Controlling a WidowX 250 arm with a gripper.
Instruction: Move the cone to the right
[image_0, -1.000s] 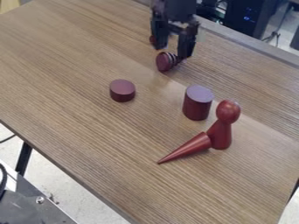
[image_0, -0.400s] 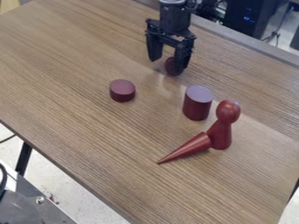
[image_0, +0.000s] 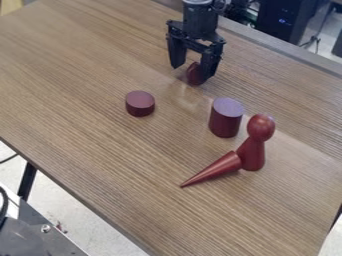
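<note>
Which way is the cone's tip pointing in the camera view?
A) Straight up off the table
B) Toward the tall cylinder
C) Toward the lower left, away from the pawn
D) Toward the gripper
C: the cone lies on its side, its wide end by the pawn and its tip to the lower left.

One camera looks down at a steep slant from above the table (image_0: 93, 135), facing toward me, so my arm (image_0: 199, 20) comes in at the top edge and my gripper (image_0: 191, 73) hangs in the view's far, upper part. The cone (image_0: 217, 169) lies closer to the lens. It is near enough that the table takes up most of the view, with floor (image_0: 63, 202) at lower left.
</note>
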